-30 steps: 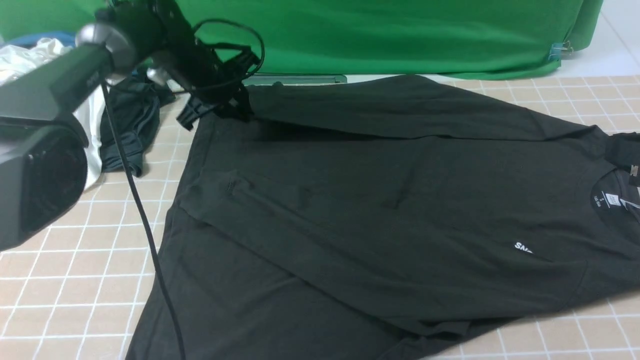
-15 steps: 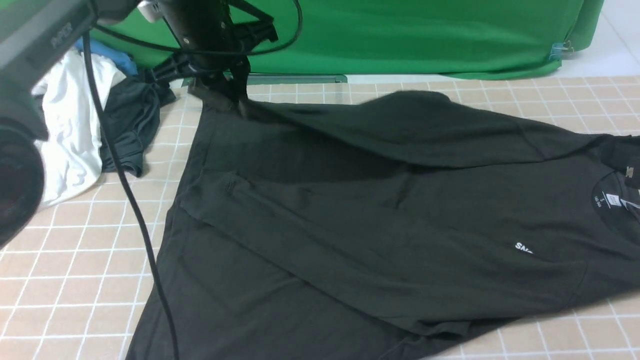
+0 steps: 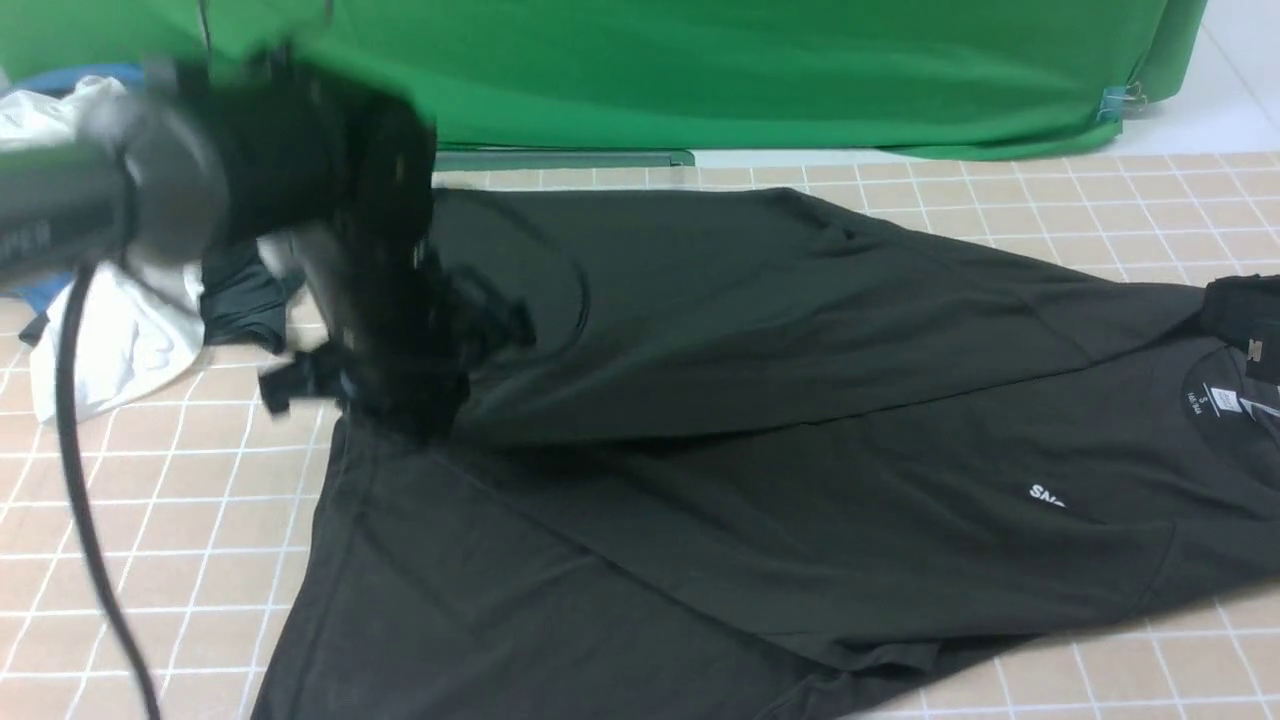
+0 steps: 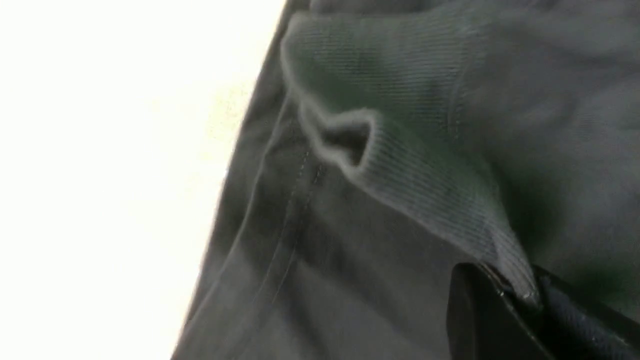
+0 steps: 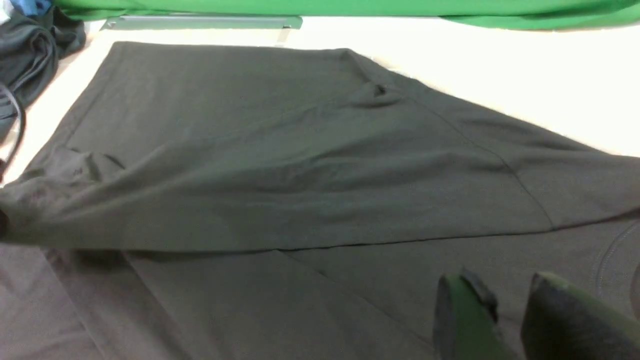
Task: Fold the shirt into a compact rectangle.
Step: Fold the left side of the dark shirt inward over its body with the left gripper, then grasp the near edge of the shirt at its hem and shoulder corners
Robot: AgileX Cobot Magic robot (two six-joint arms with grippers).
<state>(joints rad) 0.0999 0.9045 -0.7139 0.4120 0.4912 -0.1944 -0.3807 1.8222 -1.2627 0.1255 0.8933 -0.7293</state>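
A beige, white-gridded tabletop (image 3: 150, 520) runs up to a green cloth backdrop (image 3: 750, 70). The large black long-sleeved shirt (image 3: 750, 480) lies spread over most of the tabletop, hem to the left, collar and white neck label (image 3: 1222, 400) at the right edge. Its far side is drawn over the body. The left gripper (image 4: 522, 300), blurred in the front view, has its jaws clenched on the shirt's ribbed cuff (image 4: 400, 165) near the hem. The right gripper (image 5: 502, 282) sits by the collar, jaws slightly parted and gripping nothing. A crumpled white garment (image 3: 120, 330) lies far left.

On the shirt (image 3: 700, 520) chest, white letters "SN" — the left arm (image 3: 60, 200) shows "PER"; neck label (image 3: 1222, 401) unreadable.
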